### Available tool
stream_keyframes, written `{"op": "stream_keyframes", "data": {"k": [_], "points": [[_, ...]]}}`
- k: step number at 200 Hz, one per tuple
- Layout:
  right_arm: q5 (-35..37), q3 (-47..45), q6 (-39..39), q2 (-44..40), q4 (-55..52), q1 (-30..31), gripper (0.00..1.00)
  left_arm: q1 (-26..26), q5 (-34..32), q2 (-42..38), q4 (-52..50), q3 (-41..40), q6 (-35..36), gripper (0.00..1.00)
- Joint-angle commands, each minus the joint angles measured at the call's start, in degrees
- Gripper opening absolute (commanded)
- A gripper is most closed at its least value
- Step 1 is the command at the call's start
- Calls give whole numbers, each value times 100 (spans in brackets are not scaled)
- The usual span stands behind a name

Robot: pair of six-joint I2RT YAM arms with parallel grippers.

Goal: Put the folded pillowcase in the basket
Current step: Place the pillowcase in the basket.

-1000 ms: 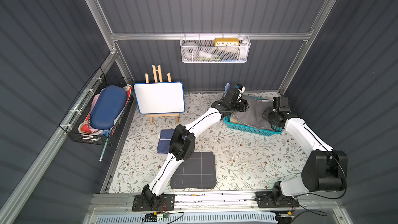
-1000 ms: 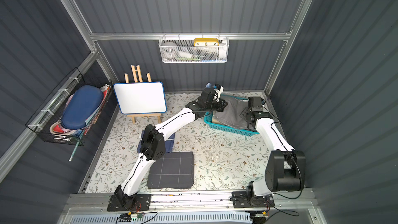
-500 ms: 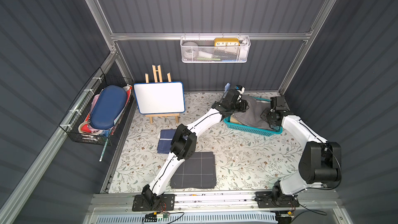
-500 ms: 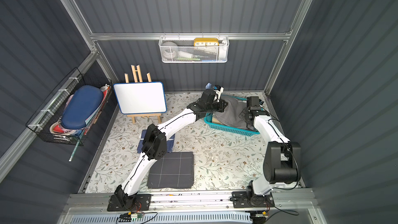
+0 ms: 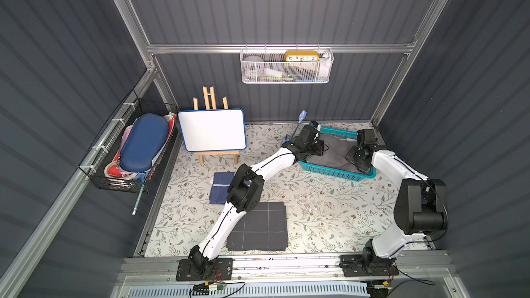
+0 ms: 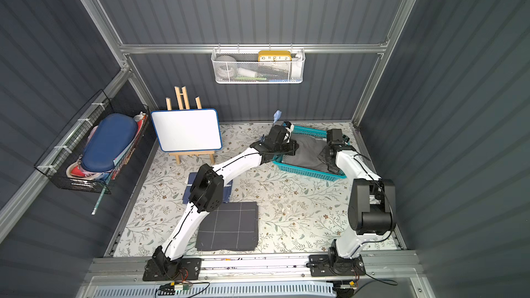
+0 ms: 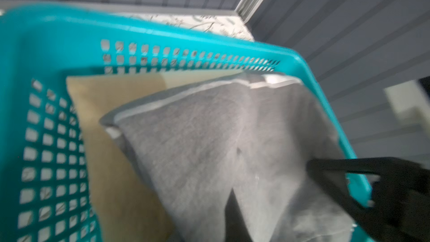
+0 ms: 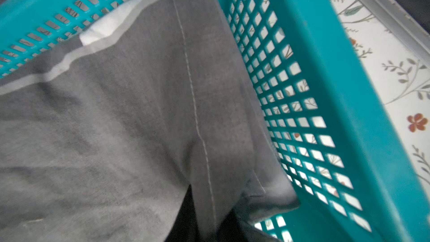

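The basket (image 5: 335,172) (image 6: 307,172) is a teal rectangular plastic one with lattice walls and a flared rim, standing upright on the floral bench at its far right corner, close to the back wall. The pillowcase (image 5: 337,154) (image 6: 308,153) is folded grey cloth with a paler band along one edge and a stitched seam, and it lies inside the basket, filling most of it. In the wrist views the pillowcase (image 7: 197,147) (image 8: 116,112) is rumpled, its edges pressed up against the basket's (image 7: 46,43) (image 8: 314,89) walls.
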Motion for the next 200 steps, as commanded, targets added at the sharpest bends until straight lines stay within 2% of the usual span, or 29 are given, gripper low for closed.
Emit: {"op": "stream_keyframes", "data": {"k": [1,19,33,63,84,117,141,174,200], "points": [[193,198,-80,39,-272,-35,5,40,-170,-69,-108,45,-156,12],[264,311,-89,73,-439,-35,24,49,-233,-50,-241,90,-207,28],[309,377,-96,53,-548,-35,37,58,-294,-137,-223,16,-212,33],[471,443,-93,-232,-769,-31,53,58,-502,-472,-176,-75,-77,44],[474,421,-147,-585,-816,-27,58,58,-803,-759,-242,-110,48,54],[82,259,-220,-966,-424,-4,63,58,-987,-1130,-114,-248,219,59],[-614,281,-187,-818,-211,-17,64,59,-333,-1043,126,-155,292,61],[-1432,301,-139,-512,-11,-11,64,40,462,-401,70,542,220,62],[-1417,187,4,-339,220,-15,64,40,821,35,-109,811,144,64]]}}
